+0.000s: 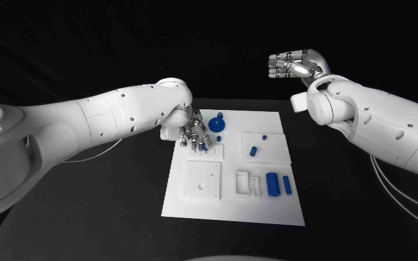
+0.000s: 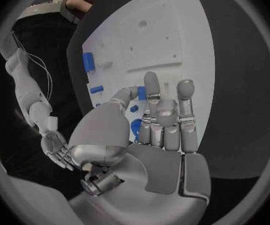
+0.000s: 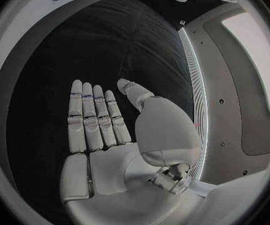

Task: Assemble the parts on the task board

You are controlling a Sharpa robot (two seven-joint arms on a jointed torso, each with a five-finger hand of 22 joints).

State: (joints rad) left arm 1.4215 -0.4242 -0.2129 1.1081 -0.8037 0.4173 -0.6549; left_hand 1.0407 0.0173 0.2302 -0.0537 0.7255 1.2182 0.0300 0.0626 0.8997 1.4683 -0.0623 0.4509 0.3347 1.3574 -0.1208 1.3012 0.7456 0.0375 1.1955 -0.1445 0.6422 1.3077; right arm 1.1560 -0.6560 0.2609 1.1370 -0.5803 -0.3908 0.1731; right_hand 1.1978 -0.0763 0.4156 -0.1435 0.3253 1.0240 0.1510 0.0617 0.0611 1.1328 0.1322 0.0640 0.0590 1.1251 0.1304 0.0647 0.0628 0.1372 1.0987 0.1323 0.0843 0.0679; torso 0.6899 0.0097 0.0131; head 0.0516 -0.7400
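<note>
The white task board [image 1: 261,212] lies in the middle of the black table. My left hand [image 1: 193,133] points its fingers down onto the board's far left part, beside a round blue part [image 1: 216,123]. In the left wrist view the left hand [image 2: 163,130] pinches a small blue part [image 2: 141,92] between thumb and a finger. Small blue pegs [image 1: 254,150] lie near the board's middle, and two blue cylinders [image 1: 272,183] lie on its right side. My right hand [image 1: 296,64] is raised beyond the board's far right corner, and the right hand [image 3: 100,122] is partly curled and holds nothing.
A square white plate [image 1: 203,180] and two narrow white frames [image 1: 241,182] sit on the board's near half. A thin cable [image 1: 96,152] trails over the table under my left arm. Black table surrounds the board on all sides.
</note>
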